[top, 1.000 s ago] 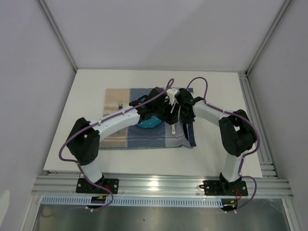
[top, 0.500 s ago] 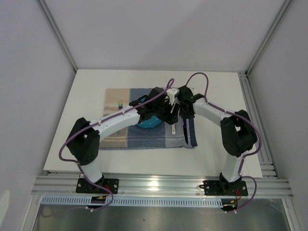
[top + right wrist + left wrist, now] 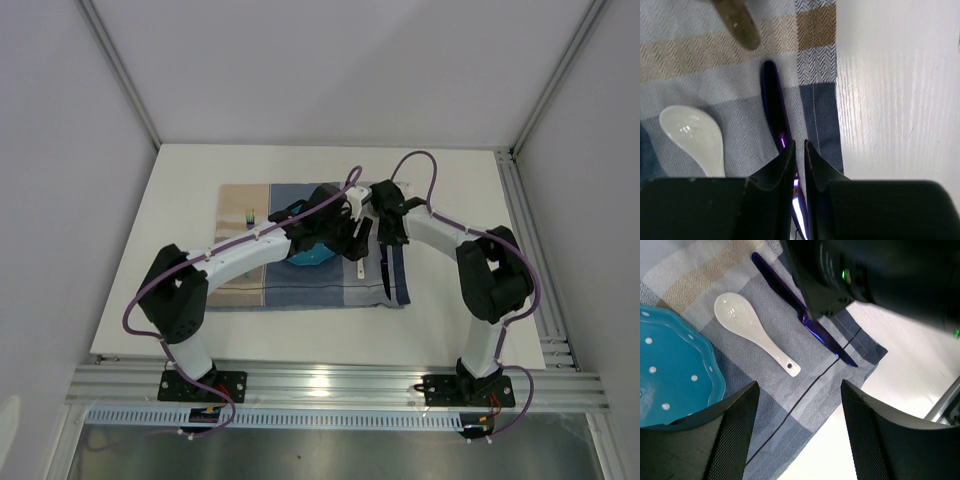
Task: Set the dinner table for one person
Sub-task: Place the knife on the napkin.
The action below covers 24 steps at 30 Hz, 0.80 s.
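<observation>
On the placemat (image 3: 790, 407), knife (image 3: 785, 290) beside spoon (image 3: 752, 330), tip nearward; right hand (image 3: 799, 145) narrow above; left hand (image 3: 799, 386) wide.

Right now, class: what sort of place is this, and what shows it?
Probably a robot test cell, not a dining room: a left arm and right arm bolted to a white table with aluminium rails, blank panels, and one placemat with a plate, spoon and knife.
</observation>
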{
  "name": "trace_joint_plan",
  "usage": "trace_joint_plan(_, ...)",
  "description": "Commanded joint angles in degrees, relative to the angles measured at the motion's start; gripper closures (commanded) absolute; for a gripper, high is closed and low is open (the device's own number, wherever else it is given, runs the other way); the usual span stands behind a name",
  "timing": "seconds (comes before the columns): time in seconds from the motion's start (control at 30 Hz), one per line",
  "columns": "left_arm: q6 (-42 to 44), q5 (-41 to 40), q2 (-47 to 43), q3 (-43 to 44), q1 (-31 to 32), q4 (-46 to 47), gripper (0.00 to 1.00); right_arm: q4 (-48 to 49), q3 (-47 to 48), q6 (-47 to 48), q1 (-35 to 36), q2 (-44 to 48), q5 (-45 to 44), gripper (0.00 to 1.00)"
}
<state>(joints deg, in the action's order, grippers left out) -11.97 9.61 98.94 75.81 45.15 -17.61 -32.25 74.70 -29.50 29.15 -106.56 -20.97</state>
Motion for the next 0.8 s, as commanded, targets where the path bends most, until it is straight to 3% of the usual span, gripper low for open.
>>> trace_joint_plan(0.0, 0.6, -0.6, -3.3, -1.4, 0.3, 2.2, 0.3, 3.2, -0.3, 0.2, -1.5, -1.8, 0.3, 0.85)
trace_joint_plan(0.4, 0.4, -0.8, -4.0, -2.2, 0.4, 1.8, 0.3, 7.1, -4.8, -2.1, -4.5, -5.8, 7.1, 0.91)
trace_joint_plan(0.53, 0.5, -1.3, -4.2, -2.8, 0.4, 1.8, 0.3, 4.5, -5.6, -2.1, -5.1, -5.8, 3.8, 0.9)
trace_joint_plan(0.77, 1.0, -1.8, -4.4, -3.1, 0.4, 1.7, 0.3, 2.9, -10.1, -3.5, -12.2, -3.0, 5.2, 0.9)
